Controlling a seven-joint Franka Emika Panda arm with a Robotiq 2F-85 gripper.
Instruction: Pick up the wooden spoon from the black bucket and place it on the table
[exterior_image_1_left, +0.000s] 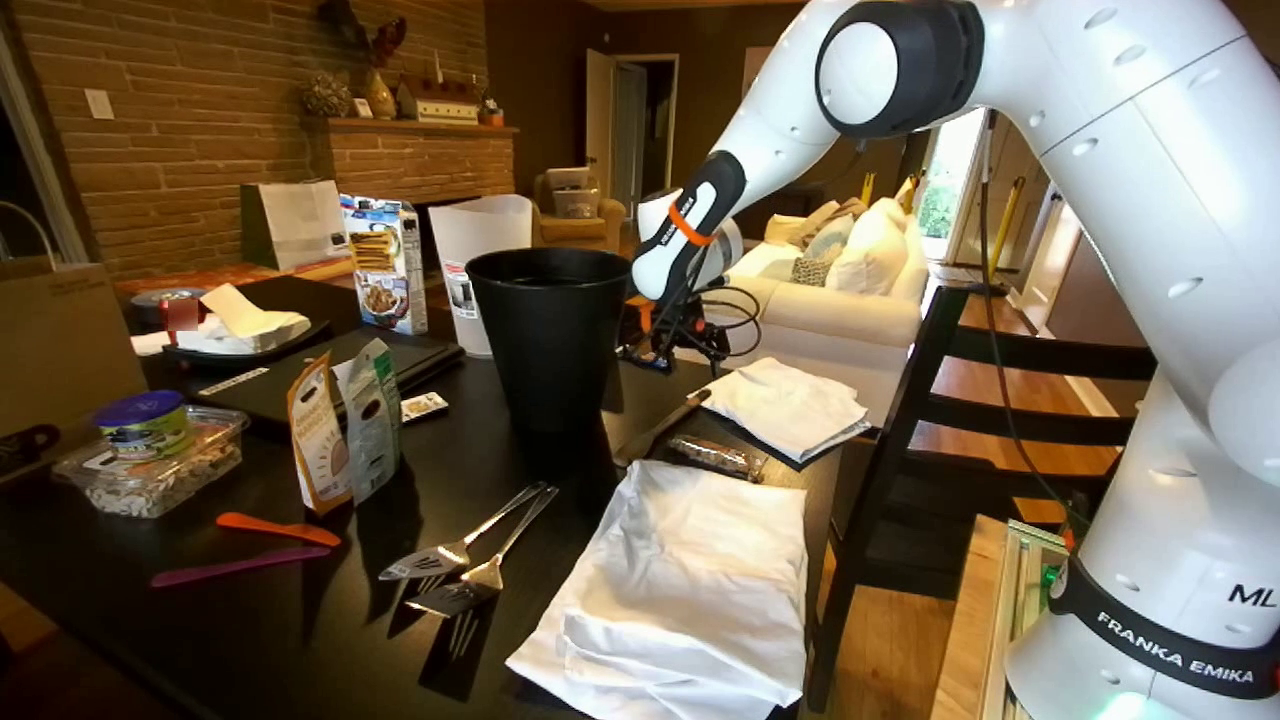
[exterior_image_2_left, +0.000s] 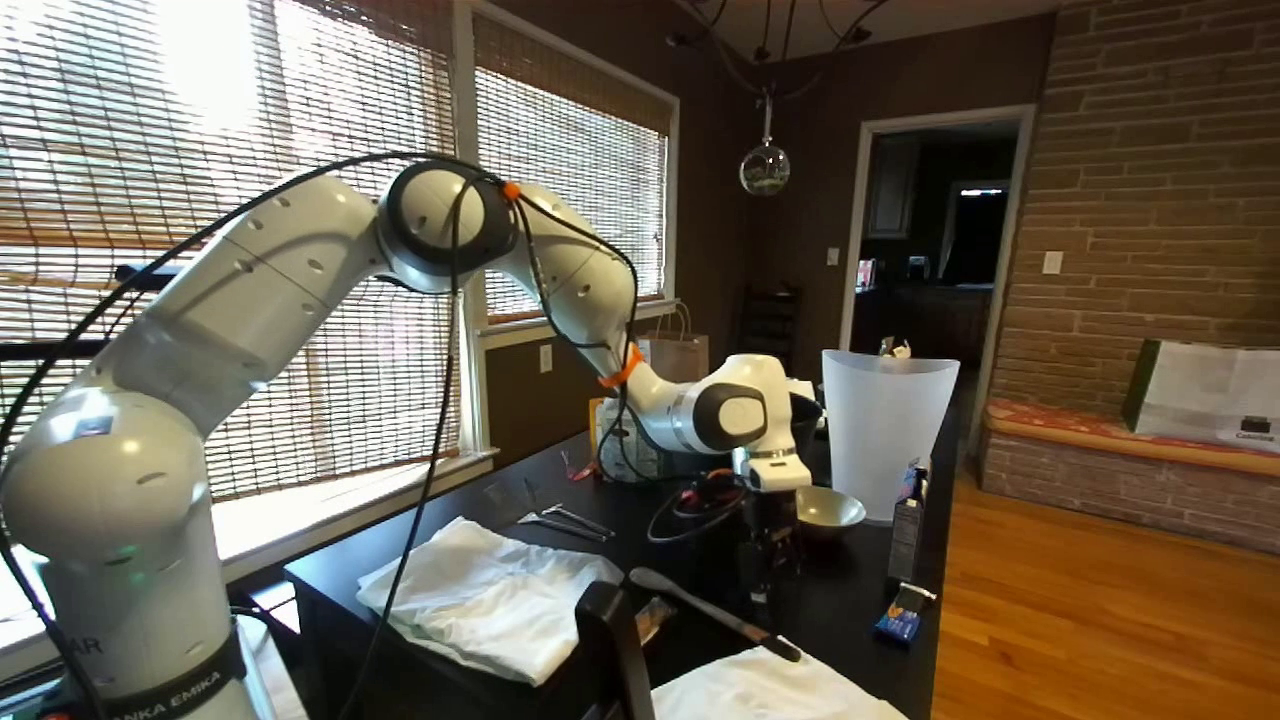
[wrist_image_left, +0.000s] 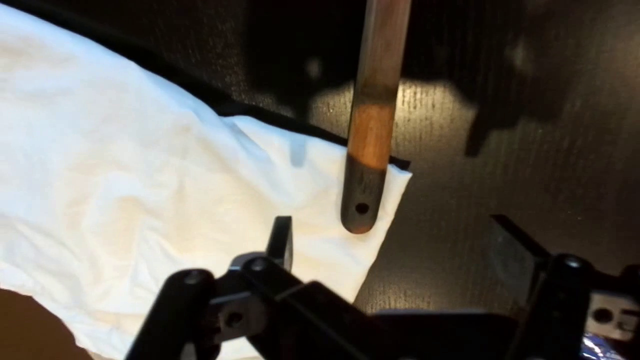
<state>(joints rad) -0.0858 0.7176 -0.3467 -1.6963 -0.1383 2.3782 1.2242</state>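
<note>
The wooden spoon (exterior_image_1_left: 660, 428) lies on the dark table (exterior_image_1_left: 250, 640), outside the bucket, with its dark handle end on a folded white cloth; it also shows in an exterior view (exterior_image_2_left: 712, 608). In the wrist view its handle (wrist_image_left: 372, 132) runs up from the middle, with a hole near its end. The black bucket (exterior_image_1_left: 548, 345) stands upright on the table; in an exterior view (exterior_image_2_left: 803, 425) the arm mostly hides it. My gripper (wrist_image_left: 390, 219) is open and empty, above the table near the handle end and apart from it. It also shows in both exterior views (exterior_image_1_left: 660, 355) (exterior_image_2_left: 770, 590).
Folded white cloths (exterior_image_1_left: 785, 405) (exterior_image_2_left: 490, 600) lie near the spoon, with a wrapped bar (exterior_image_1_left: 715, 457) between them. A metal bowl (exterior_image_2_left: 830, 508), a tall white bin (exterior_image_2_left: 885, 430), and a blue packet (exterior_image_2_left: 900, 622) stand beyond the gripper. Metal utensils (exterior_image_1_left: 480, 560) and upright bags (exterior_image_1_left: 320, 440) stand nearby.
</note>
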